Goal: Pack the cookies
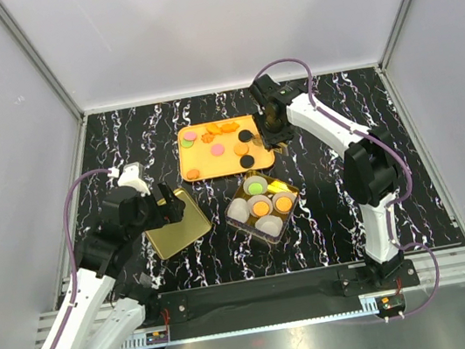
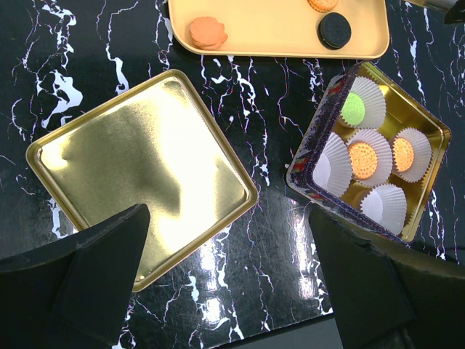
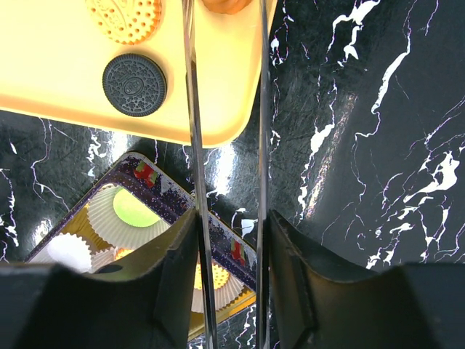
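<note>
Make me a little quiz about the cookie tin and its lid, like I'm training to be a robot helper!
1. True or false: every paper cup in the tin holds a cookie.
2. How many cookies lie in the tin?
3. Where is the gold lid? A) on the tin B) on the table beside the tin C) on the orange tray
Key: 1 false, two are empty; 2 three; 3 B.

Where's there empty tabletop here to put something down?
Bare marble table left of the orange tray, and the front strip between the tin and the table's near edge. Crowded mid-table: tray, gold lid and tin sit close together.
</note>
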Robot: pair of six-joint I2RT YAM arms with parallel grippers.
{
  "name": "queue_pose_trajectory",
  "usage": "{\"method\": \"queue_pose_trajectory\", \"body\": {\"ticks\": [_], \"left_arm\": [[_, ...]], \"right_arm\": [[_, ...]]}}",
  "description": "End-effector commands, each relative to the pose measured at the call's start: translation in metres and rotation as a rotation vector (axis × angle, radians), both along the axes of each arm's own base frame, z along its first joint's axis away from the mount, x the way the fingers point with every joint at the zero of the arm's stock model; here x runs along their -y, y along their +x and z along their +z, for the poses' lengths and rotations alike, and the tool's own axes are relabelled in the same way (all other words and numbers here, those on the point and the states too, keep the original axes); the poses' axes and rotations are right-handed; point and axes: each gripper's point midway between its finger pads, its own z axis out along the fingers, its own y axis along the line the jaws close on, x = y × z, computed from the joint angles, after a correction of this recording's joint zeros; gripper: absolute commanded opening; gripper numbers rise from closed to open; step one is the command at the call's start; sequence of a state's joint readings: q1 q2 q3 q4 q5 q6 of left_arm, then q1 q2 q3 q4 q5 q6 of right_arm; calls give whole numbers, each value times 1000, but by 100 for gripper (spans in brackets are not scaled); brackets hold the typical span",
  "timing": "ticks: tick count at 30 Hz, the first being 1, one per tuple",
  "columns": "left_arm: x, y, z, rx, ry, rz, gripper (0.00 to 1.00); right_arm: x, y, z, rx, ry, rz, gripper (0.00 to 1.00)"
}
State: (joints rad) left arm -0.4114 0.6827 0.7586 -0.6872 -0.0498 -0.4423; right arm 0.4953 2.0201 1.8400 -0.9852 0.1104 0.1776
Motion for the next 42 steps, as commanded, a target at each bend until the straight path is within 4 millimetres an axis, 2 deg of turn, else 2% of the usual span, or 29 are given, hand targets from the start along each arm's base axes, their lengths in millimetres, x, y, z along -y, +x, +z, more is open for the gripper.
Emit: {"method": "queue_pose_trajectory", "body": {"ticks": [1, 6, 14, 24, 33, 42], "left_arm": [[0, 5, 7, 37, -8, 10, 99], [0, 5, 6, 36, -7, 11, 99], [0, 5, 7, 41, -8, 11, 99], [0, 5, 7, 41, -7, 12, 99], [0, 5, 7, 41, -8, 13, 99], [-1, 5, 7, 40, -7, 14, 99]], "right_arm": [[-8, 4, 14, 27, 27, 26, 45], [-9, 5, 23, 43, 43, 24, 41], [-13, 8, 54, 114, 92, 13, 41], [-10, 5, 69, 144, 112, 7, 41], [-10, -7, 81, 153, 149, 9, 41], [-6, -35, 96, 160, 214, 12, 41]]}}
